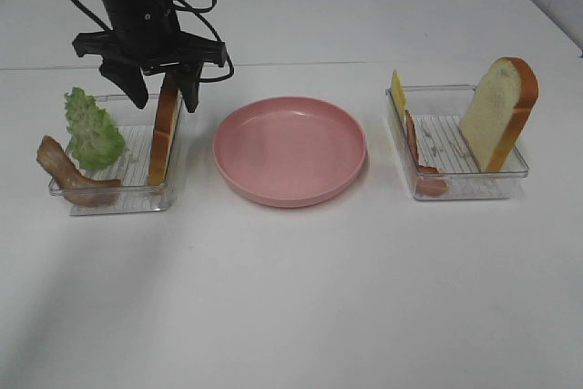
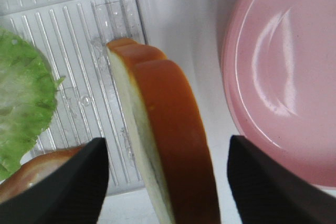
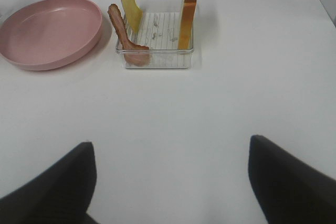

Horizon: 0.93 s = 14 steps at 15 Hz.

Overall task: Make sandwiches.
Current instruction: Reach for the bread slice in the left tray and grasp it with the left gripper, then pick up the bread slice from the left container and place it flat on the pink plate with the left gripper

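Note:
A bread slice (image 1: 164, 134) with an orange-brown crust stands on edge in the left clear tray (image 1: 137, 198), against its right wall. My left gripper (image 1: 166, 100) straddles the slice's top from above. In the left wrist view the bread slice (image 2: 173, 129) sits between the two fingers of the left gripper (image 2: 168, 182), with a gap on each side, so the gripper is open. Green lettuce (image 1: 91, 129) and bacon (image 1: 68, 170) share that tray. My right gripper (image 3: 170, 182) is open over bare table, holding nothing.
The pink plate (image 1: 290, 150) lies between the trays, with nothing on it. The right tray (image 1: 465, 184) holds another upright bread slice (image 1: 499, 111), a yellow cheese slice (image 1: 397, 93) and bacon (image 1: 419, 157). White table stretches in front.

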Motion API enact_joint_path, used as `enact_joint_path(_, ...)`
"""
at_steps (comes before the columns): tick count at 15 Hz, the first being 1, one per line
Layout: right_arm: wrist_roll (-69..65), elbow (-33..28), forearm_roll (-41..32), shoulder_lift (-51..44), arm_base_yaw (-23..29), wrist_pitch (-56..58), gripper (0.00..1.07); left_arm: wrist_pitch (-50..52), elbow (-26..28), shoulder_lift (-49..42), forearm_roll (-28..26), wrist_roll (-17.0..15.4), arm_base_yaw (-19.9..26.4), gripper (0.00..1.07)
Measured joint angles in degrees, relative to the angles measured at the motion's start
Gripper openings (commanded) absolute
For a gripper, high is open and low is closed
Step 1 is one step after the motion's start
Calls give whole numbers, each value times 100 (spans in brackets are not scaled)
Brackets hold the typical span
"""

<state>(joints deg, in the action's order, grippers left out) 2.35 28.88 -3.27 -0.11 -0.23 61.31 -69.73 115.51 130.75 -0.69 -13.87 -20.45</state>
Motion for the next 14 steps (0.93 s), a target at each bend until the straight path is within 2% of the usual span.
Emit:
enact_joint_path(1, 0, 0, 0, 0, 0, 0, 77, 0, 0, 0, 0, -6, 0, 30)
enact_joint_path(2, 0, 0, 0, 0, 0, 0, 77, 0, 0, 0, 0, -6, 0, 20)
enact_joint_path(4, 0, 0, 0, 0, 0, 0, 77, -11, 0, 0, 29, -6, 0, 6)
enact_joint_path(6, 0, 0, 0, 0, 0, 0, 77, -17, 0, -17, 29, -17, 0, 0)
enact_joint_path(11, 0, 0, 0, 0, 0, 0, 77, -34, 0, -561, -46, -11, 0, 0)
enact_joint_path(14, 0, 0, 0, 0, 0, 0, 77, -40, 11, -1157, -281, 350, 0, 0)
